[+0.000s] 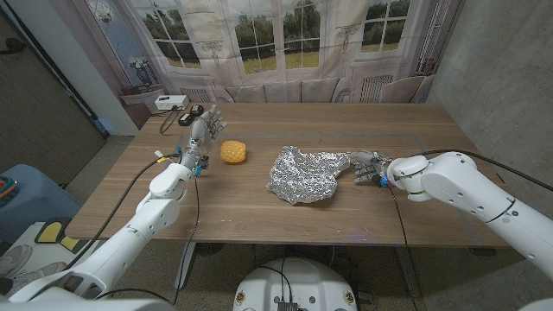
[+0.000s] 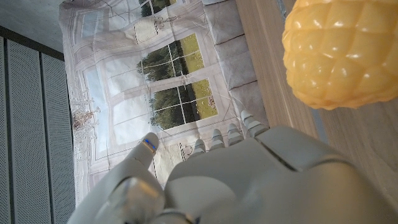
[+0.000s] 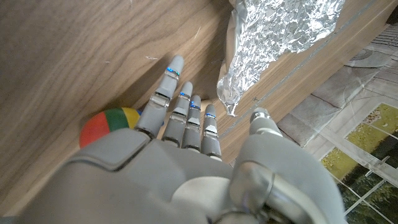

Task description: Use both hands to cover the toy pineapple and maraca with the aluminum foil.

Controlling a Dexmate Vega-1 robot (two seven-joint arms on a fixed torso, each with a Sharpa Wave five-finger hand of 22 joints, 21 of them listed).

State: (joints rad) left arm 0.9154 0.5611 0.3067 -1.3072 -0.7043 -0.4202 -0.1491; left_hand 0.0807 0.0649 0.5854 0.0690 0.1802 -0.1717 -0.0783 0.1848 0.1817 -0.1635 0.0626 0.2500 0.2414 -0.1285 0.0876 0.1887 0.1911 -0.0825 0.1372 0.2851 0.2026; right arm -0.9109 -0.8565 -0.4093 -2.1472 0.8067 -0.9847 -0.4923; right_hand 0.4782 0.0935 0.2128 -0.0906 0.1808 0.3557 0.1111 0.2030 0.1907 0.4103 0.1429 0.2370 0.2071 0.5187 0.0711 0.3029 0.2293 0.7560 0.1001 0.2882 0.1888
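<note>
crumpled aluminum foil (image 1: 304, 174) at table (image 1: 259, 220) centre, covering neither toy yet. toy pineapple (image 1: 233, 152) bare at its 9 o'clock; maraca (image 3: 112, 124), red, yellow and green, under the right hand (image 1: 370, 167) at foil's 3 o'clock. left hand (image 1: 202, 134) just beside pineapple, fingers apart, empty; right likewise spread, holding nothing. early stage, right hand reaching for foil's edge; next calls for gripping that edge.

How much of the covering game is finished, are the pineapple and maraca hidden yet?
Not yet. The foil lies crumpled on the table, covering neither toy. The toy pineapple sits bare beside the left hand, which holds nothing. The colourful maraca peeks out by the right hand, next to the foil's edge. Still left: grasp the foil with both hands and spread it over both toys.
</note>
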